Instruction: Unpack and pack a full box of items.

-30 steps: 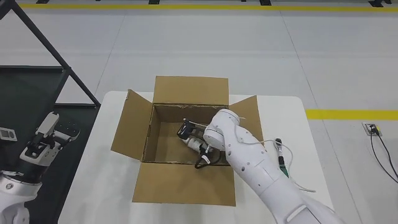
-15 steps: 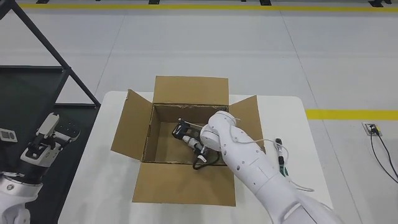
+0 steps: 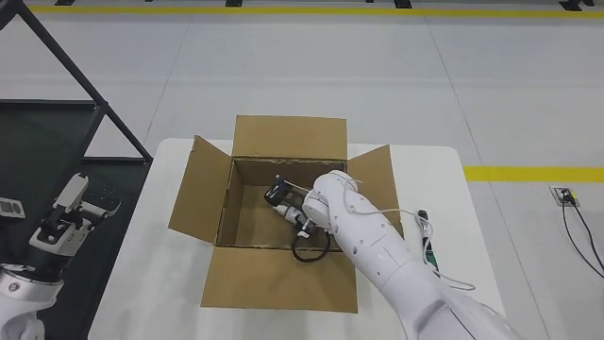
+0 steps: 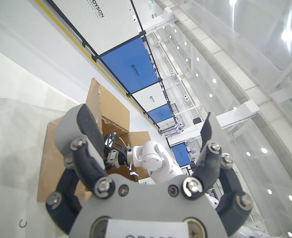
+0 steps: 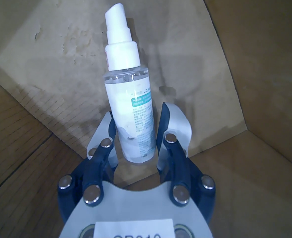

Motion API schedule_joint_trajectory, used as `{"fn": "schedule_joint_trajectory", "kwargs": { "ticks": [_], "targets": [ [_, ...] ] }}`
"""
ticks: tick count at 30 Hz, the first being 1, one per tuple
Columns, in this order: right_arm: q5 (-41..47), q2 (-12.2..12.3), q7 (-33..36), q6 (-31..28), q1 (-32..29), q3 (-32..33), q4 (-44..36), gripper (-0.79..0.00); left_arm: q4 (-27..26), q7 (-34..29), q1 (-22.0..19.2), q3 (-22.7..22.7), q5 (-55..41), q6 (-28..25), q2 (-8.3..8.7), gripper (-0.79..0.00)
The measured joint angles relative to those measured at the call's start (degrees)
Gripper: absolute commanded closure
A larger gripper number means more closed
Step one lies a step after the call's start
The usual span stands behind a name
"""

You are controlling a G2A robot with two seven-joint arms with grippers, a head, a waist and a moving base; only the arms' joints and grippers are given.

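Over on the far left, the left gripper (image 3: 74,200) hangs off the left edge of the tabletop (image 3: 142,274), above a dark stand (image 3: 47,142) that sits beside the table. In the left wrist view the left gripper (image 4: 147,115) points up and away. Its two dark ribbed fingers (image 4: 86,122) are spread wide, with nothing between them.

Moving onto the white tabletop, the cardboard box (image 3: 288,137) sits in the middle with all four flaps folded outward. The back flap reaches toward the far edge and the front flap lies toward the near edge. From the left wrist the same box (image 4: 111,105) shows beyond the spread fingers, with the white right arm reaching into it.

Inside the box, toward its right side, sits the right gripper (image 3: 280,196), dipped below the rim. The right wrist view gives the close look: the right gripper (image 5: 137,115) has its fingers (image 5: 165,120) closed in on the lower half of a spray bottle (image 5: 128,92). The bottle is clear, with a pale blue-and-white label and a white pump top. It points away from the wrist toward the brown inner wall of the box (image 5: 61,25) and leans a little to one side. Its base hangs between the fingers, and I cannot tell whether it touches the box floor.
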Motion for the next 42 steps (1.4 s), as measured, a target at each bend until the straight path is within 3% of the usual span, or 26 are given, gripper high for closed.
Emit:
{"fn": "schedule_joint_trajectory", "kwargs": {
  "ticks": [4, 7, 15, 22, 28, 35, 38, 42],
  "targets": [
    [0.6, -0.6, -0.3, -0.5, 0.7, -0.2, 2.2, -0.302, 0.0, 0.0, 0.2, -0.2, -0.2, -0.3, -0.02, -0.785],
    [1.0, -1.1, -0.4, -0.9, 1.3, -0.3, 3.6, 0.000, 0.1, 0.0, 0.4, -0.3, -0.3, -0.5, -0.04, -0.785],
    [0.9, -1.5, -4.0, -1.9, 2.4, -0.2, 4.4, 0.000, 0.1, -0.1, 0.5, -0.6, -0.6, -0.8, -0.06, -0.785],
    [-0.6, 0.5, -10.7, -5.5, 1.3, 1.4, -0.5, 0.000, 0.2, -0.4, 0.7, -0.7, -1.0, -1.0, -0.08, -0.785],
    [-5.4, 4.7, -15.0, -3.8, -5.7, 5.5, -16.0, 0.000, -0.1, -0.8, 0.7, -0.3, -0.8, -1.0, -0.07, -0.785],
    [-15.2, 11.4, -10.5, -1.5, -27.1, 16.2, -53.0, 0.000, -0.3, -0.9, 0.8, 0.0, -0.7, -1.3, -0.09, -0.785],
    [-16.1, 12.6, -11.8, -1.5, -33.9, 19.6, -63.5, 0.000, -0.2, -0.8, 1.0, -0.2, -0.9, -1.4, -0.12, -0.785],
    [-15.1, 13.0, -12.5, -1.5, -37.2, 21.3, -68.1, 0.000, -0.1, -0.8, 1.3, -0.4, -1.2, -1.5, -0.15, -0.785]
  ]
}}
